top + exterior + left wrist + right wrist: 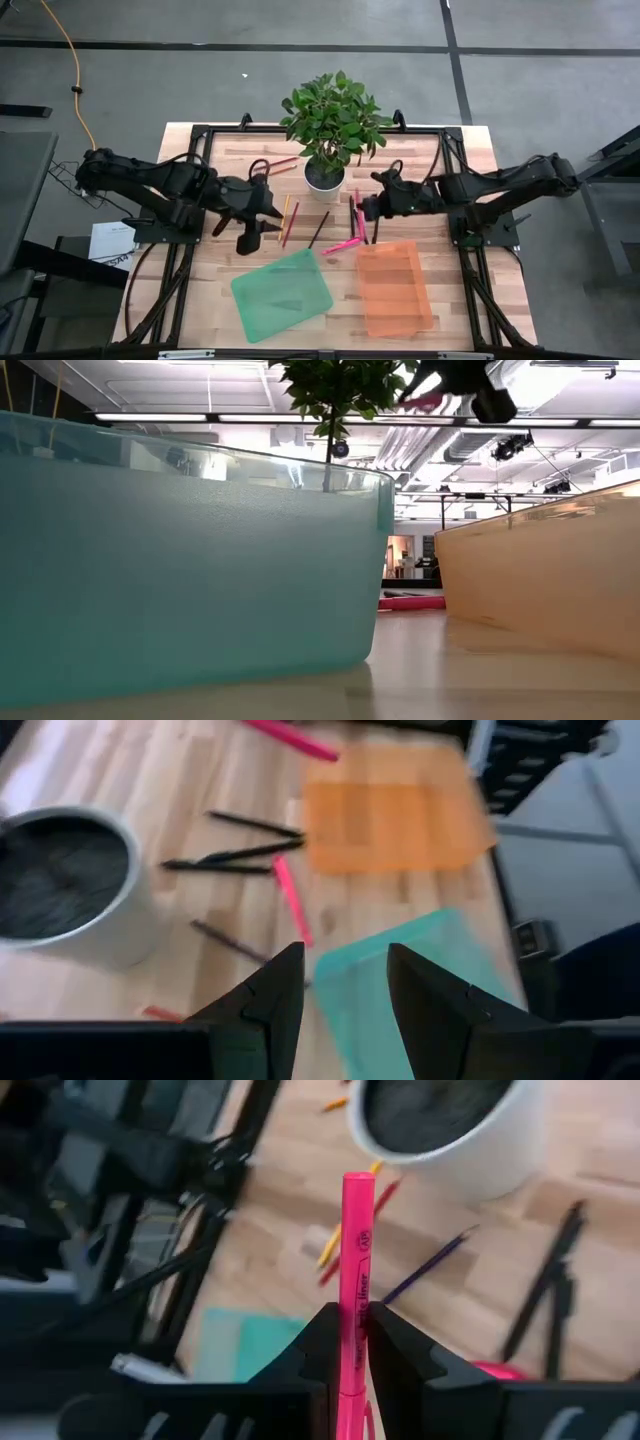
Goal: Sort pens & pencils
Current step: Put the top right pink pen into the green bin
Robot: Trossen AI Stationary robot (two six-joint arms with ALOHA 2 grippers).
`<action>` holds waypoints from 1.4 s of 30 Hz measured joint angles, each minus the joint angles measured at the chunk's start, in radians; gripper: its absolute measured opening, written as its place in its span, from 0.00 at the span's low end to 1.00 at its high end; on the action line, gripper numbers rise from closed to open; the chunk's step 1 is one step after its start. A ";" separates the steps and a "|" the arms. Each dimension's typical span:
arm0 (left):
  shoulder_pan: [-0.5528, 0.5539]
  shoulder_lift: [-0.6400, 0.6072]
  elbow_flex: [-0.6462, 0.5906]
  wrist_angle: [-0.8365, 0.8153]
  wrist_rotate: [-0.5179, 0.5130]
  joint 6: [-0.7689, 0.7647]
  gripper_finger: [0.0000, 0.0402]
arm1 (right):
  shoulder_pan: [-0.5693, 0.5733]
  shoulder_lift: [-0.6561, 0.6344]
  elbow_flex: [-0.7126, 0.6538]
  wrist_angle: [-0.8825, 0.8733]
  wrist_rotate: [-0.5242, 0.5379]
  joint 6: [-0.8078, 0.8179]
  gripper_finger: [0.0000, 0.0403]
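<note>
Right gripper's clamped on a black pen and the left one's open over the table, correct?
Not quite: the pen in the right gripper is pink, not black, as the right wrist view shows. The left gripper is open over the table, as you said.

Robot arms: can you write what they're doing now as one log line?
right tool: shut on pink pen, lifted | left tool: open, empty, above table | green tray, orange tray: empty
</note>
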 joint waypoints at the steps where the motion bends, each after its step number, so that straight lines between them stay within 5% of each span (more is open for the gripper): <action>1: -0.015 0.002 -0.001 0.026 0.000 -0.009 0.33 | 0.015 0.000 0.000 0.015 0.001 -0.005 0.08; 14: -0.216 0.099 -0.003 0.308 -0.142 -0.162 0.33 | 0.140 0.004 0.000 0.348 0.042 -0.158 0.08; 23: -0.328 0.198 -0.002 0.431 -0.294 -0.253 0.33 | 0.179 0.006 0.000 0.394 0.042 -0.254 0.08; 42: -0.564 0.208 -0.002 0.164 -0.628 -0.541 0.33 | 0.227 0.301 0.012 0.788 -0.053 -0.277 0.08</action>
